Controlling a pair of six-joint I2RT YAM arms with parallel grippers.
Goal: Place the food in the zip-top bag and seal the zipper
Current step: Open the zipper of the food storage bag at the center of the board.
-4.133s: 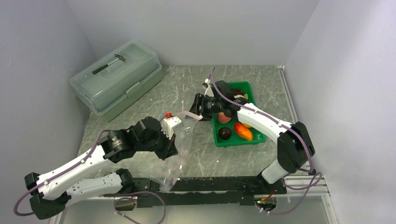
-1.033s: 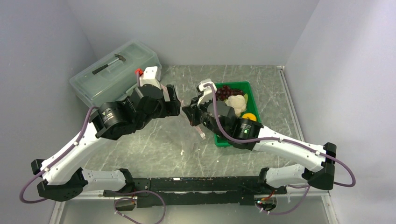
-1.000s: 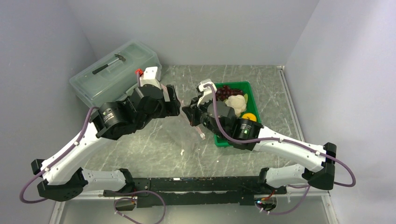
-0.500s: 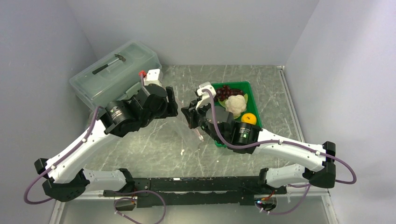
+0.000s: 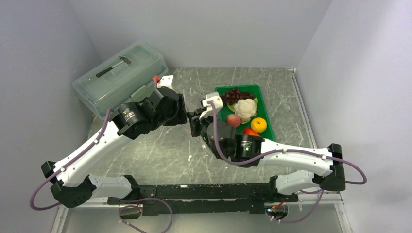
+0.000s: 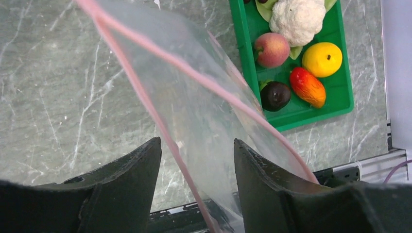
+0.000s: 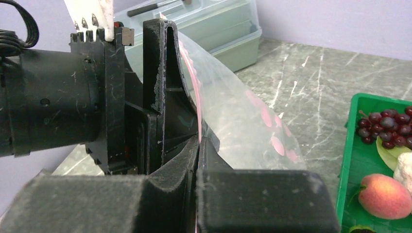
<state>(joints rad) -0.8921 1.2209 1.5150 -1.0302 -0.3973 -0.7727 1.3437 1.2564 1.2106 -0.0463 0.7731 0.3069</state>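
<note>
**Bag held between the two arms.** We show the bag (image 6: 204,111) raised above the desk (image 6: 58,97), to the left of the tray (image 6: 338,87).

The right tool (image 7: 199,141) is clamped on the zipper (image 6: 144,97). In the right wrist view its two pads meet with the pink strip pinched between them, and the clear film fans away beyond.

The left tool (image 6: 197,145) faces it, almost nose to nose in the top view. Its jaws stand well apart, and the film with one pink strip runs down through the gap. We cannot tell whether either pad touches the plastic.

From the left wrist we see two pink strips spreading from one corner at the top of the picture, so the mouth is parted there.

All the food lies in the tray, none in the bag:
- grapes (image 7: 386,128) at the far end;
- cauliflower (image 6: 297,19), peach (image 6: 271,49) and orange (image 6: 321,59) in the middle;
- pepper (image 6: 307,86) and plum (image 6: 275,95) at the near end.

The box (image 5: 120,77), lid on, sits at the desk's far left, behind the left arm.
</note>
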